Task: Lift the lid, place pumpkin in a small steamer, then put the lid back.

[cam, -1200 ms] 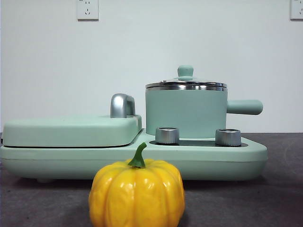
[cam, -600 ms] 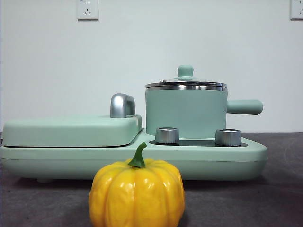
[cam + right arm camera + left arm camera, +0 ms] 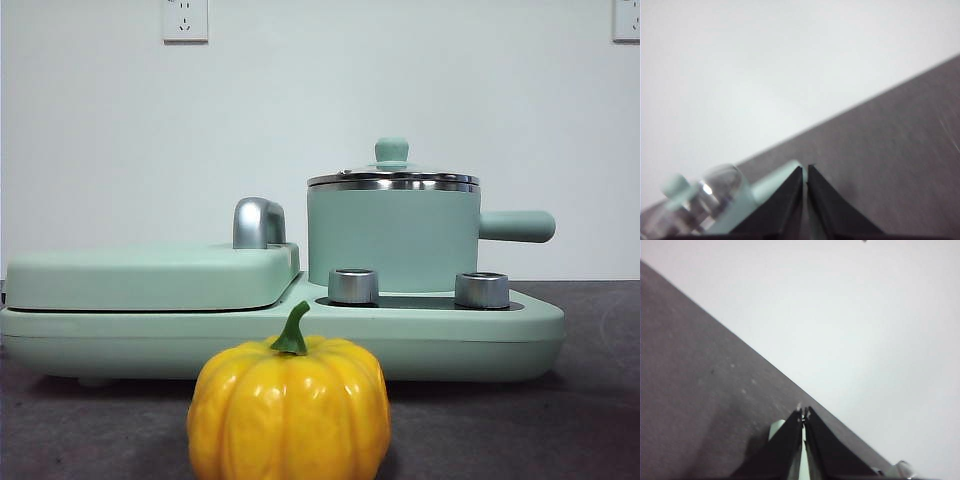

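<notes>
**Glass lid on, pumpkin on table, both grippers closed & idle**

Glass w/ a steel rim: the lid (image 3: pixel 392 178) sits flat on the small steamer (image 3: pixel 392 238), mint knob upright at centre, rim meeting rim all round. Steamer is a mint-green pot, stubby side handle (image 3: pixel 516 226) pointing toward the right side of the front view. It stands on the right half of a wide low mint-green base (image 3: pixel 500 330), just behind two steel dials (image 3: pixel 353 285), one dial at each end of the dark panel in front of the pot.

Left half of the base carries a broad flat mint cover (image 3: pixel 150 276) w/ a chrome handle (image 3: pixel 258 222) at its right end, near the pot but apart from it.

The pumpkin (image 3: pixel 289 409) is glossy yellow-orange, ribbed, green stem curving up. It stands upright on the dark grey table (image 3: pixel 560 430), in front of the base and apart from it, closest thing to the front cam; its bottom is cut off by the frame edge. Nothing touches it.

Left gripper (image 3: pixel 803 414): jaws pressed together, tips meeting, holding nothing; over bare table w/ the white wall (image 3: pixel 300 100) beyond. Right gripper (image 3: pixel 805 170): jaws likewise closed tip to tip, nothing between them; its wrist cam shows the lid's knob and glass, blurred, off to one side, and the pot's side handle near the tips. Neither arm shows in the front view.

Two wall sockets (image 3: pixel 185 18) sit high on the wall.
</notes>
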`<state>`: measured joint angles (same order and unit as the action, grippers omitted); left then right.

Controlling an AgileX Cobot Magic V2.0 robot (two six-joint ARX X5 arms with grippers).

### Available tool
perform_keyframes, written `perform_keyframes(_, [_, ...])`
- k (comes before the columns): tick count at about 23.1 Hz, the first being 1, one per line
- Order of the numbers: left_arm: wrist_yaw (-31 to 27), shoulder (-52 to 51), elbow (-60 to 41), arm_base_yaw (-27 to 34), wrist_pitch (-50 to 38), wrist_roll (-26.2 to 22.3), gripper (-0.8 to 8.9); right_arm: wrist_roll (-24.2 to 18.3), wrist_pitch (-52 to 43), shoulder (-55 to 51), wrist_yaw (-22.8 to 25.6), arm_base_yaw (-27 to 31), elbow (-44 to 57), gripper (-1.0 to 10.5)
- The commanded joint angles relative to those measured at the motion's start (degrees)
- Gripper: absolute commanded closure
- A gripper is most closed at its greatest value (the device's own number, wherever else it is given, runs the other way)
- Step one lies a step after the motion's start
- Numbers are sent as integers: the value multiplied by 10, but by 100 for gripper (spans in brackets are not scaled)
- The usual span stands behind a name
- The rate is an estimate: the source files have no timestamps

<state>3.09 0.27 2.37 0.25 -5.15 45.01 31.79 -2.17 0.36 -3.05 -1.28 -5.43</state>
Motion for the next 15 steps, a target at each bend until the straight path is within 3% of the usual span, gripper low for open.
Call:
perform_keyframes(1, [1, -1, 28, 1, -7, 38, 805, 6, 9, 0, -2, 0, -37, 933])
perform_keyframes(8, [2, 20, 121, 1, 43, 6, 804, -35, 61, 37, -19, 0, -126, 933])
perform_keyframes(15, [10, 93, 242, 1, 133, -137, 804, -132, 103, 115, -72, 0, -212, 933])
